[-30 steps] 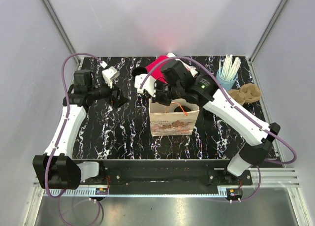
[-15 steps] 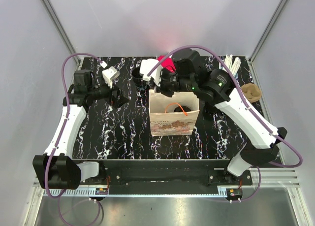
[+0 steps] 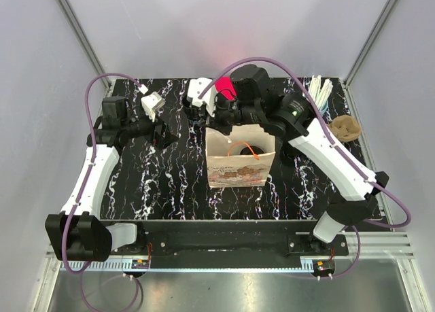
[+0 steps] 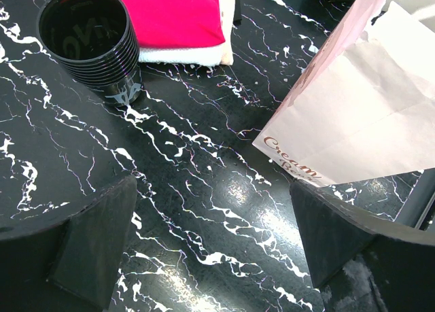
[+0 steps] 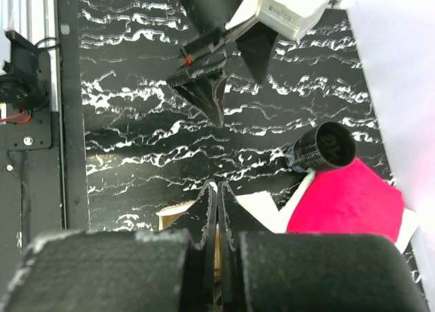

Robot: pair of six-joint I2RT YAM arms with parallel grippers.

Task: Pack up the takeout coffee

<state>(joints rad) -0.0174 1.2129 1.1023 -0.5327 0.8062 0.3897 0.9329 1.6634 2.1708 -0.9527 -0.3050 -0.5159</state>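
A paper takeout bag (image 3: 240,164) with an orange handle stands open at mid-table; what lies inside it is too dark to tell. My right gripper (image 3: 219,119) hovers over the bag's back left corner, shut with nothing between its fingers (image 5: 217,189). A sliver of the bag's rim (image 5: 178,214) shows just below the tips. A stack of black cups (image 4: 92,43) stands behind the bag, next to a pink napkin (image 4: 170,13). My left gripper (image 3: 162,134) hangs open to the left of the bag (image 4: 353,122), above bare table, holding nothing (image 4: 217,251).
A blue cup of white straws (image 3: 316,98) stands at the back right, with a brown cardboard cup carrier (image 3: 344,128) beside it. The cup stack (image 5: 325,147) and pink napkin (image 5: 350,203) lie just behind my right wrist. Walls close in on three sides.
My right gripper has risen out of the bag's mouth and swung back and left, toward the cups and napkin. The left arm has not moved.
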